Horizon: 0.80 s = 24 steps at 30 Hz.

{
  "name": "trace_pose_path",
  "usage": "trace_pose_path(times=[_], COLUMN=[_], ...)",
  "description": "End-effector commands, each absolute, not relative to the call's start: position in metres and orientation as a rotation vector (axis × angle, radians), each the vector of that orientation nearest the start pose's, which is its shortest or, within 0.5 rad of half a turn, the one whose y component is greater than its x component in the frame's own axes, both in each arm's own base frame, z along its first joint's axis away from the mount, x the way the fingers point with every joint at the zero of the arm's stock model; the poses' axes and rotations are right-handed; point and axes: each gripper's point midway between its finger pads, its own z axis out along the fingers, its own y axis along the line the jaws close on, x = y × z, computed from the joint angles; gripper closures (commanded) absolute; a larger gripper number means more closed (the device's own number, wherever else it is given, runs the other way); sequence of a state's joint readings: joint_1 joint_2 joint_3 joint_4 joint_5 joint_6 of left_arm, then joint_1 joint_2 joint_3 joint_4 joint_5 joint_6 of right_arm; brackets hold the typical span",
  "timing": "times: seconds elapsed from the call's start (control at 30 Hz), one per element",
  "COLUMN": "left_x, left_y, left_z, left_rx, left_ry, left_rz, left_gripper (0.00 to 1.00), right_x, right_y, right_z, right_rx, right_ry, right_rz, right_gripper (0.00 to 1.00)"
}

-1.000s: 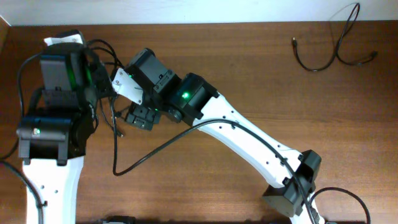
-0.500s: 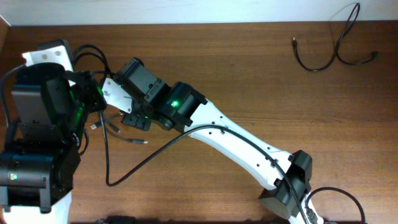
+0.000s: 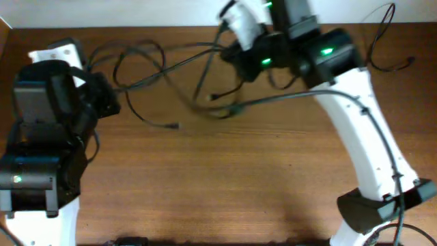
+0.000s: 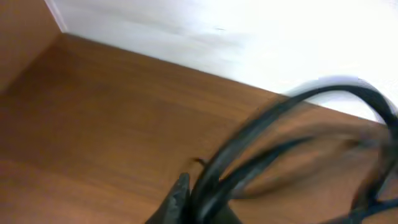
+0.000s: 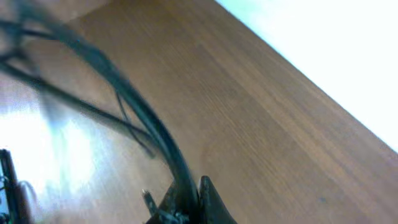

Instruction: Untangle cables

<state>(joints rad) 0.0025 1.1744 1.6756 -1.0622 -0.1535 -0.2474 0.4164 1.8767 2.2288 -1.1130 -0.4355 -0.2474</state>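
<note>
The cables (image 3: 153, 75) are thin black cords pulled out in loose loops across the far left half of the table (image 3: 225, 178), blurred by motion. One plug end (image 3: 174, 126) hangs free toward the middle. My left gripper (image 3: 108, 96) is at the left end of the tangle; in the left wrist view it (image 4: 200, 190) is shut on black cords (image 4: 261, 127) that run up between its jaws. My right gripper (image 3: 229, 49) is at the far edge, raised; in the right wrist view it (image 5: 191, 190) is shut on a black cord (image 5: 134, 106) that runs away to the upper left.
A separate black cord (image 3: 349, 72) lies curled at the far right corner by the wall. The right arm (image 3: 369, 137) slants across the table's right side. The left arm's body (image 3: 41, 157) fills the left edge. Thicker arm cables sit at the front right (image 3: 410, 229).
My right gripper shut on the cords beside the left gripper, then swung up and right to the far edge, which drew the bundle out into long loops. The left arm stayed at the left.
</note>
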Motion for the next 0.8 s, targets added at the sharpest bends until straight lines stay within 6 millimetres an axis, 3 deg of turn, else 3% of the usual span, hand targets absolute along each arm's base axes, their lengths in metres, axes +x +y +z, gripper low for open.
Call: trace_pose_path(times=[0.0,0.03,0.07,0.13,0.17,0.27,0.4,0.47,0.53,0.63,0.67,0.7,0.73,0.77], left_x=[0.272,0.269,0.268,0.271,0.271,0.276,0.279,0.280,0.281,0.288,0.293,0.296,0.299,0.302], left_y=[0.108,0.113,0.115,0.110,0.110,0.101,0.098,0.098,0.096,0.083,0.078,0.076,0.074,0.073], left_z=[0.422,0.423,0.423,0.421,0.421,0.419,0.418,0.418,0.417,0.415,0.413,0.413,0.415,0.420], left_rx=[-0.614,-0.634,-0.650,-0.642,-0.642,-0.609,-0.599,-0.599,-0.588,-0.532,-0.510,-0.501,-0.491,-0.482], left_ry=[1.959,1.950,1.947,1.955,1.955,1.972,1.977,1.979,1.985,2.009,2.020,2.022,2.011,1.992], left_rz=[0.383,0.407,0.402,0.362,0.362,0.300,0.283,0.283,0.264,0.184,0.157,0.142,0.125,0.112], left_gripper=[0.62,0.50,0.44,0.35,0.30,0.28,0.25,0.22,0.20,0.21,0.21,0.21,0.21,0.21], right_x=[0.466,0.466,0.463,0.457,0.456,0.448,0.405,0.393,0.392,0.396,0.396,0.399,0.409,0.421], right_y=[0.080,0.060,0.050,0.053,0.062,0.096,0.188,0.224,0.231,0.217,0.214,0.211,0.208,0.209], right_z=[0.328,0.326,0.323,0.322,0.322,0.320,0.310,0.309,0.311,0.309,0.309,0.311,0.318,0.329], right_rx=[-0.472,-0.438,-0.445,-0.481,-0.514,-0.640,-0.911,-0.992,-0.997,-0.943,-0.952,-0.940,-0.907,-0.874], right_ry=[2.335,2.357,2.369,2.373,2.367,2.351,2.347,2.309,2.296,2.331,2.330,2.327,2.288,2.233], right_rz=[0.195,0.174,0.179,0.235,0.245,0.264,0.330,0.196,0.201,0.194,0.181,0.149,0.103,0.079], right_gripper=[0.96,0.96,0.96,0.96,0.96,0.96,0.96,0.96,0.96,0.95,0.28,0.07,0.01,0.01])
